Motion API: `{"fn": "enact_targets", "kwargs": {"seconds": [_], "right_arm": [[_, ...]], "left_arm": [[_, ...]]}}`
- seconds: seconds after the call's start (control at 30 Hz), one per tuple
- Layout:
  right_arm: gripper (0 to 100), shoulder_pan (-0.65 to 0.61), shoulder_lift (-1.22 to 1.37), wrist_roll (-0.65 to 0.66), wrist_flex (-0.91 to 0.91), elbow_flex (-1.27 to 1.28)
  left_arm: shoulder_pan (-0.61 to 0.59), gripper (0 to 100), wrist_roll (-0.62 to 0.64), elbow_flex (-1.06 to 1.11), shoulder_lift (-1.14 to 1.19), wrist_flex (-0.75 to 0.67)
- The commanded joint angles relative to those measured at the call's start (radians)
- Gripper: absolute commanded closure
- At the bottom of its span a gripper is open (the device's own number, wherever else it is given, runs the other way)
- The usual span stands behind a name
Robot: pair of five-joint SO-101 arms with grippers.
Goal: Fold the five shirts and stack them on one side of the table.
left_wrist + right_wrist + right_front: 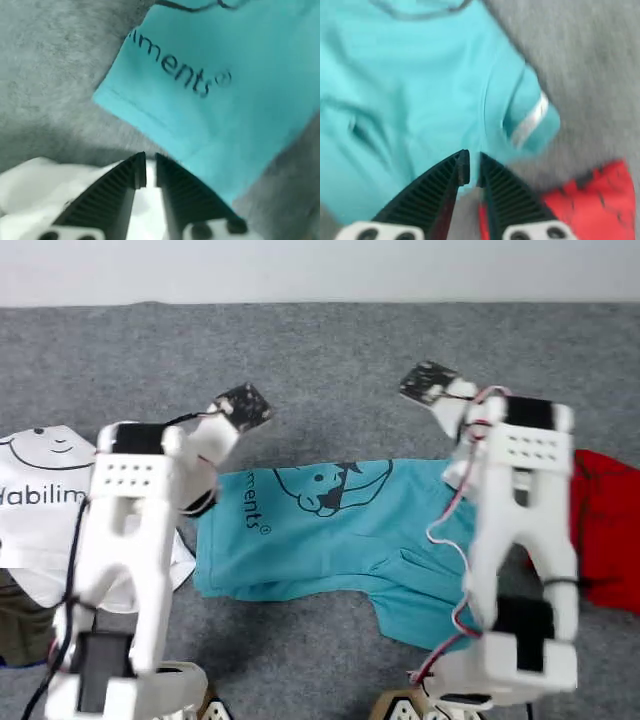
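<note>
In the middle of the grey table (330,360) the teal shirt (330,530) lay spread out, printed side up and rumpled, with one part trailing toward the arms' bases. The left gripper (150,165) hung over the edge of a white shirt (40,500), just beside the teal shirt's hem. Its fingers were drawn almost together, with only a slit between them, and they held nothing. The right gripper (474,162) was closed to the same narrow slit and was likewise empty. It hung over the teal shirt's other end, near a sleeve and close to a red shirt (605,530) lying just beside it. A dark olive garment (18,625) lay partly under the white shirt at the table's near left.
</note>
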Motion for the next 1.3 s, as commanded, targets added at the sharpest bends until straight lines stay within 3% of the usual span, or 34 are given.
{"fn": "enact_targets", "kwargs": {"seconds": [0.0,0.2,0.53,0.73,1.0,1.1,1.27], "right_arm": [[98.9,-0.035,0.108,-0.089,-0.117,-0.051],[98.8,-0.01,0.294,-0.114,-0.243,-0.063],[98.8,0.058,0.421,-0.11,-0.12,-0.29],[98.8,0.031,0.371,-0.112,0.031,-0.379],[98.8,0.012,0.188,-0.117,0.222,-0.384],[98.8,0.028,0.104,-0.117,0.285,-0.384],[98.8,0.108,-0.084,-0.117,0.358,-0.384]], "left_arm": [[0.034,99,0.127,-0.035,0.124,-0.092],[0.008,99,0.16,-0.036,0.344,-0.212],[-0.069,99,0.153,-0.093,0.413,-0.224],[-0.035,99,0.158,-0.232,0.407,-0.046],[0.146,99,0.163,-0.272,0.143,0.107],[0.238,99,0.238,-0.274,0.061,0.118],[0.371,99,0.298,-0.274,0.1,0.117]]}}
